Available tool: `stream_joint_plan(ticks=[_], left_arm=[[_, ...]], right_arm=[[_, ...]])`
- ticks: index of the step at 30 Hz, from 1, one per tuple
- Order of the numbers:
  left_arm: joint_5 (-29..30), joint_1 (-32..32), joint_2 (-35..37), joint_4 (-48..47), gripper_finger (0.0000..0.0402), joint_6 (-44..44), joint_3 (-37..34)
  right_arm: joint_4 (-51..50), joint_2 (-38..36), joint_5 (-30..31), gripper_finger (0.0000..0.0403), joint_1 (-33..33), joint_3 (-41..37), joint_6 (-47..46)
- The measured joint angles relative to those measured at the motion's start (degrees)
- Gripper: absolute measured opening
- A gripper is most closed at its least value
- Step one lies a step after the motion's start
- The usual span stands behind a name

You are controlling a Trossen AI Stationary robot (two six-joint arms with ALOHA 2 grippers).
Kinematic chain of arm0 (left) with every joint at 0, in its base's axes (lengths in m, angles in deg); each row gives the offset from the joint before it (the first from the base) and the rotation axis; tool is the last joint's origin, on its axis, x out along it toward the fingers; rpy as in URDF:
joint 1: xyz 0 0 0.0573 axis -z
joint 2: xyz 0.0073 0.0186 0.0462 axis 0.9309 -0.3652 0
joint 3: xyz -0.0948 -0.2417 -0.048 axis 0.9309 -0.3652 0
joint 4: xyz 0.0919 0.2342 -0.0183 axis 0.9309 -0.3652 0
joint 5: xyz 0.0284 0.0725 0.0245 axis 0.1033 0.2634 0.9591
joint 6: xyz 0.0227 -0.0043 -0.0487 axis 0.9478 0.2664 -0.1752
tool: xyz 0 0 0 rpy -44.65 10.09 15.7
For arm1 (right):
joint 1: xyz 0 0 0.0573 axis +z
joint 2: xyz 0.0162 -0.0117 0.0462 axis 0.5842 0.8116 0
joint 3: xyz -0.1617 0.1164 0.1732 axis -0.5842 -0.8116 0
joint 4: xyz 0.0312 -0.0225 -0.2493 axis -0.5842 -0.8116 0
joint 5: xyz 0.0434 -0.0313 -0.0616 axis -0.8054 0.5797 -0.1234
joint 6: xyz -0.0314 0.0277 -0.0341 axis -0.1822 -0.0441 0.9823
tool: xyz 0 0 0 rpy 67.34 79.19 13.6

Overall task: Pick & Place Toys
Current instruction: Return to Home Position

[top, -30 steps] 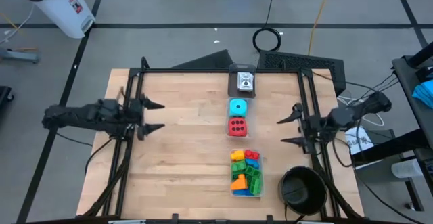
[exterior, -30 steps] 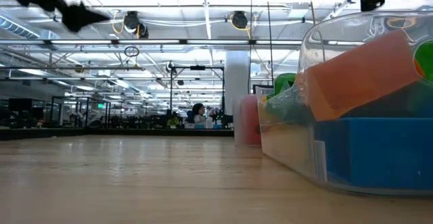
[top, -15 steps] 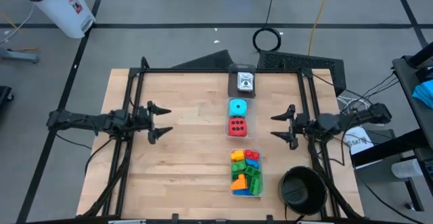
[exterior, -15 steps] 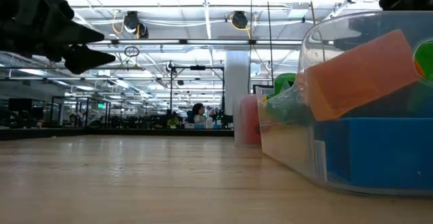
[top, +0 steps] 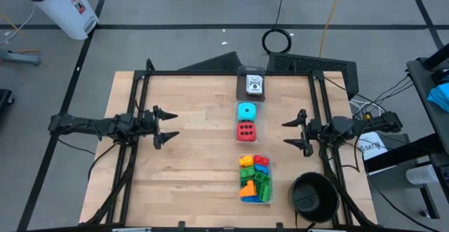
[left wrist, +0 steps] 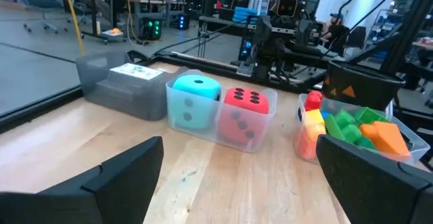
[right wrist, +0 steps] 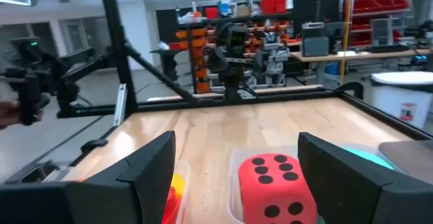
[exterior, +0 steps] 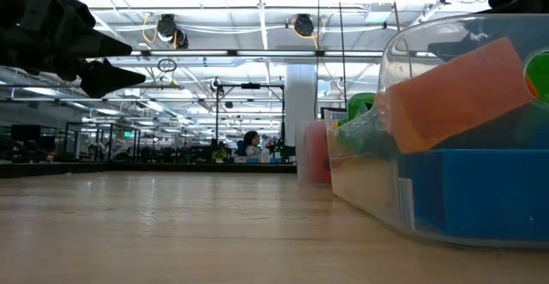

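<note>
Pale wood worktop (top: 189, 155), visible grain, smooth satin finish. The bricks (top: 255, 178) are glossy hard plastic. The cyan die (top: 246, 111) and red die (top: 245, 130) are smooth and look matt. Clear boxes (exterior: 401, 57), glossy plastic with reflections. Black bowl (top: 313, 195), dull sheen. The left tool (top: 174, 125) and right tool (top: 284, 133) have dark matt fingers. Black metal frame (top: 210, 73).

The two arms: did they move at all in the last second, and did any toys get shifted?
Yes. The left gripper and the right gripper each reached in slightly toward the middle of the table, and both came down lower. Both are open and empty; nothing was grabbed or dropped. The bricks, cyan die, red die, cards and bowl stayed put.
</note>
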Motion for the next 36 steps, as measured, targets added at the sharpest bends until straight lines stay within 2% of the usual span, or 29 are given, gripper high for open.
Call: stream_joint_plan(ticks=[36], left_arm=[[-0.10,0.00,0.00,-0.02,0.0395,0.33,0.00]], right_arm=[[1.51,0.63,0.09,0.0275,0.02,-0.22,0.46]])
